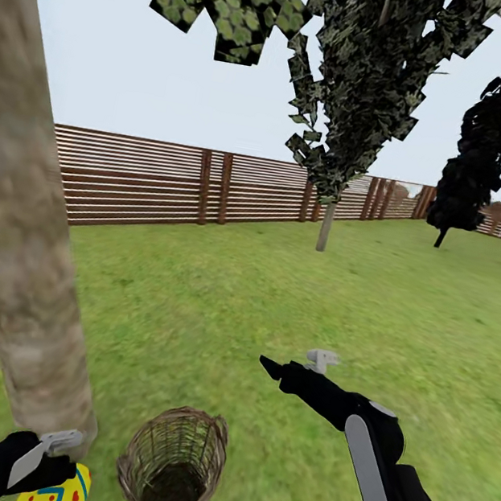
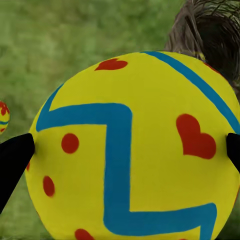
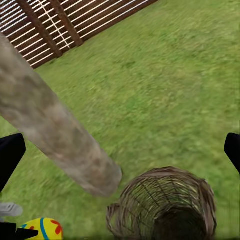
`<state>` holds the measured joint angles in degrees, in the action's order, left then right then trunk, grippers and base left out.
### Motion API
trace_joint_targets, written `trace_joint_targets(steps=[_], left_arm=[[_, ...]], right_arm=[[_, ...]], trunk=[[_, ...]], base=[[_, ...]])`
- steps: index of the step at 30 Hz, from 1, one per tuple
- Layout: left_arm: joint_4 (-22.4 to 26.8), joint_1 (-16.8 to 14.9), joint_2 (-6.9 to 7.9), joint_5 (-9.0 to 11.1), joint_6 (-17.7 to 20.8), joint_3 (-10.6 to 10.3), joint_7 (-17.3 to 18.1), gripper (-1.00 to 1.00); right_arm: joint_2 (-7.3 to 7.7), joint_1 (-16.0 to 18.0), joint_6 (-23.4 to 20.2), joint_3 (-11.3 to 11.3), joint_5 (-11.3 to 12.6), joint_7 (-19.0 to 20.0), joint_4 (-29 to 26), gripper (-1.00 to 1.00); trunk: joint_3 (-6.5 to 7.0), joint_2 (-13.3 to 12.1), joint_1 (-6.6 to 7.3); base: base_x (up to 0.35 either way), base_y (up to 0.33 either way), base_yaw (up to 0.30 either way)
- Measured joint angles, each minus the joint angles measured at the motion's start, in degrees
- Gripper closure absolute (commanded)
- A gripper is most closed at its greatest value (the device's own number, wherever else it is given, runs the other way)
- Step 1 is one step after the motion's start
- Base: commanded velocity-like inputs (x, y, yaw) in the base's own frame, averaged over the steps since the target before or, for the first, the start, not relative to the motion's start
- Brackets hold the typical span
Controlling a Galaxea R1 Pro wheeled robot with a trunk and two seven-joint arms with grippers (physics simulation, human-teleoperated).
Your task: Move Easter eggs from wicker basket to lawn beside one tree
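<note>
Simulated fenced garden, outdoors under a pale sky. Wide mottled green lawn (image 1: 290, 306) ringed by a brown fence of horizontal wooden slats (image 1: 156, 182). Thick grey-brown trunk (image 1: 23, 245) close by; thin-trunked leafy tree (image 1: 341, 135) and black conifer (image 1: 483, 151) near the fence.

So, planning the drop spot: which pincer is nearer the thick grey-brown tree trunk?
Left. The left pincer, holding a yellow painted egg, sits at the thick grey-brown tree trunk base; the right pincer hovers beyond the wicker basket.

head cam fwd; wrists share basket (image 3: 165, 207).
</note>
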<state>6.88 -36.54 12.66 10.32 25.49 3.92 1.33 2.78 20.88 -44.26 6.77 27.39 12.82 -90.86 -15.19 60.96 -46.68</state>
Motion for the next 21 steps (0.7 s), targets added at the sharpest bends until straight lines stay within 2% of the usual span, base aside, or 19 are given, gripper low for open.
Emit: trace_joint_targets(steps=[9, 17, 21], left_arm=[[-0.01, 0.0, 0.0, -0.02, -0.37, 0.0, 0.0, 1.0], [-0.01, 0.0, -0.02, -0.06, -0.77, -0.01, 0.01, 1.0], [-0.02, 0.0, -0.03, -0.07, -0.79, -0.01, -0.01, 1.0]], right_arm=[[0.0, 0.0, 0.0, 0.08, 0.0, 0.07, -0.04, -1.0], [0.0, 0.0, 0.0, 0.09, 0.0, 0.08, -0.04, -1.0], [0.0, 0.0, 0.0, 0.23, 0.0, 0.19, -0.05, -1.0]], trunk=[[-0.28, 0.0, 0.01], [-0.29, 0.0, 0.03], [-0.29, 0.01, 0.03]], base=[[-0.263, 0.0, 0.267], [-0.033, 0.0, 0.285], [-0.001, 0.0, 0.133]])
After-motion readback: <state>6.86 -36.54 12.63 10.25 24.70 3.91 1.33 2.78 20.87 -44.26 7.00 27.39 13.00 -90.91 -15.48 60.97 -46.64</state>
